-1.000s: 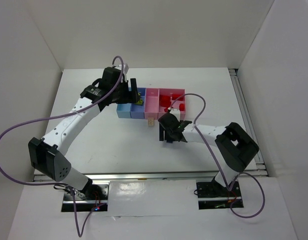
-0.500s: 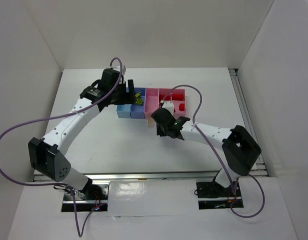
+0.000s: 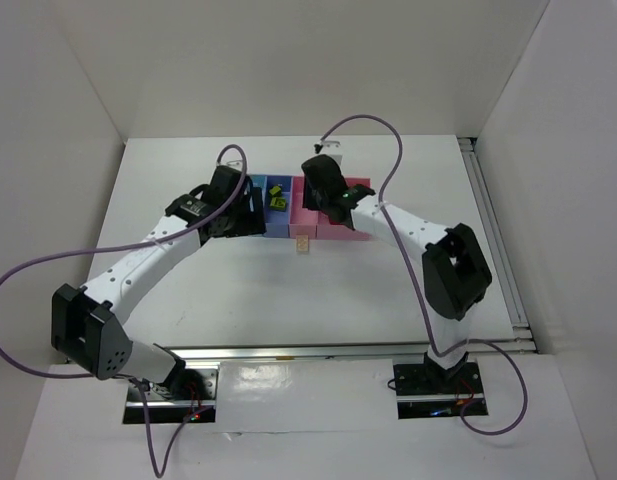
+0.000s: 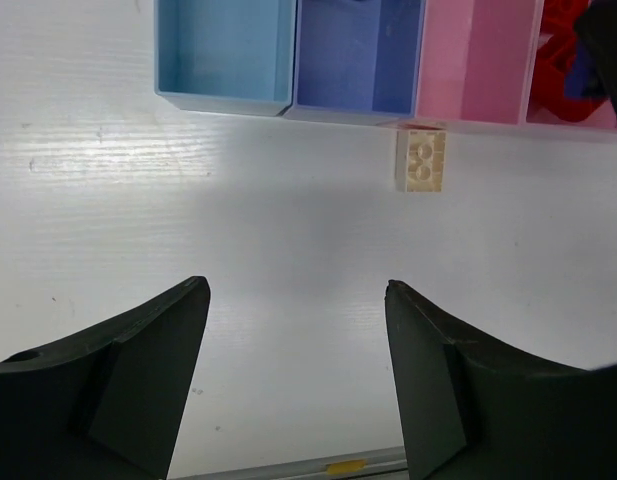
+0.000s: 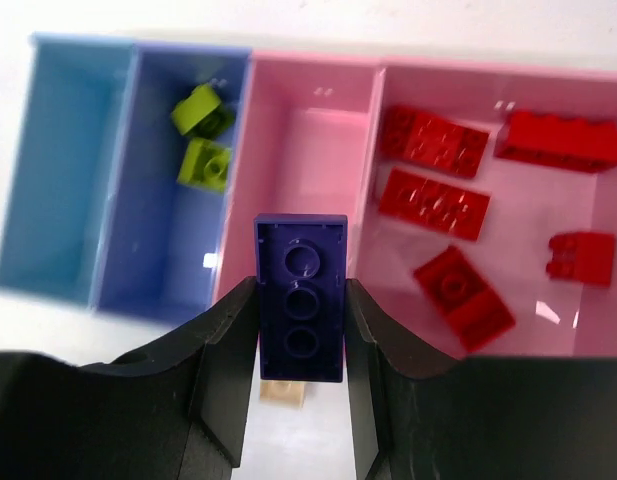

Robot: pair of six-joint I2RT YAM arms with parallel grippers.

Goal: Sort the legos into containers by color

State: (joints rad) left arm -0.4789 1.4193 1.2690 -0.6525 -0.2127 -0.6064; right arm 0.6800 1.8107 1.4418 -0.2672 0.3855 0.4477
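Observation:
My right gripper (image 5: 300, 300) is shut on a dark blue-purple lego (image 5: 300, 250), held underside up above the row of containers, over the narrow pink bin (image 5: 308, 150). Two yellow-green legos (image 5: 205, 138) lie in the darker blue bin (image 5: 158, 250). Several red legos (image 5: 434, 197) lie in the wider pink bin (image 5: 523, 215). The light blue bin (image 5: 53, 170) holds nothing. A pale tan lego (image 4: 421, 160) lies on the table against the bins' near wall. My left gripper (image 4: 296, 290) hangs open over bare table in front of the bins, nothing between its fingers.
White walls enclose the table (image 3: 218, 270) on three sides. Purple cables (image 3: 368, 125) loop off both arms. In the top view the right arm (image 3: 398, 222) reaches across the wider pink bin and the left arm (image 3: 158, 250) covers the light blue bin.
The right gripper closed on the dark blue-purple lego and swung from the table up over the bins. The left gripper drew back from the darker blue bin, leaving a yellow-green lego there.

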